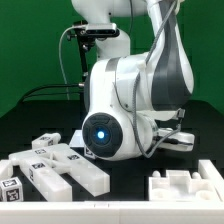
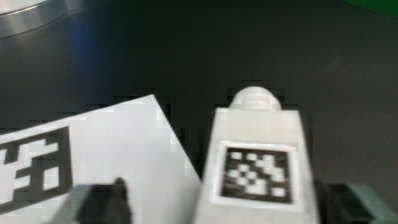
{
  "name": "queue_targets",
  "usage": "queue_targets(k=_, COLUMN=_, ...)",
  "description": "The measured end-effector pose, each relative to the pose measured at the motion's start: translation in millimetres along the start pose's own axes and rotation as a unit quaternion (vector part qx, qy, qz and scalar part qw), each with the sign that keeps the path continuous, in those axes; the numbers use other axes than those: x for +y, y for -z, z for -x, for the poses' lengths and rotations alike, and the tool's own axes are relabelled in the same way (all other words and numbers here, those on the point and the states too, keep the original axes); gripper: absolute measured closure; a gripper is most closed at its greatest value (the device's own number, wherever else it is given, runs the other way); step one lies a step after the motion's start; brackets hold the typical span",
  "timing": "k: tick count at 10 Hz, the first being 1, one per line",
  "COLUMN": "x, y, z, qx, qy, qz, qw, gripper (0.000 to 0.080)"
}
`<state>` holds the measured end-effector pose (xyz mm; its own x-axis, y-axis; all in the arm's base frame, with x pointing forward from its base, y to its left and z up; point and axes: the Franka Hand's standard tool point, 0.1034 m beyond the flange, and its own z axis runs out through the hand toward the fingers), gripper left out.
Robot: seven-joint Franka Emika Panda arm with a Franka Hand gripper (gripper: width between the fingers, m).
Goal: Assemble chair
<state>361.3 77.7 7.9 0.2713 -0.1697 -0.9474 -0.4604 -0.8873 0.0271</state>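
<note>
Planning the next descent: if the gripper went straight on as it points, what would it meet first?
Probably the tagged white bar lying under the gripper, between its fingers; depth is unclear.

1. The exterior view sits low, just above the table (image 1: 125,208). It faces the arm (image 1: 130,100) from close by, and the arm's bulk fills the middle of the picture.
2. The wrist view looks down past the fingers (image 2: 107,203) from very near. It shows a white bar (image 2: 258,150) between them and a slab (image 2: 89,150) just outside one finger.
3. Both views show tagged white parts (image 1: 60,165), but which ones they share cannot be told.
</note>
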Motion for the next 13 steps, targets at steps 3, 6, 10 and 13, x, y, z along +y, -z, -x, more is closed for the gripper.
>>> queue_targets(k=3, x=0.0, y=-0.1, z=0.0, qx=0.000, qy=0.000, qz=0.000, qw=1.000, gripper=0.0517)
queue_targets(k=6, x=-22.8, y=63.4, z=36.5, qx=0.024, qy=0.032, qz=-0.002, qw=0.999, gripper=0.0517)
queue_targets(k=10, x=-60.7, y=120.2, z=79.1, qx=0.193, qy=0.091, qz=0.007, qw=0.977, gripper=0.0517)
queue_targets(k=13, x=-63.5, y=124.4, z=72.5, qx=0.297, qy=0.093, qz=-0.012, qw=0.950, gripper=0.0515)
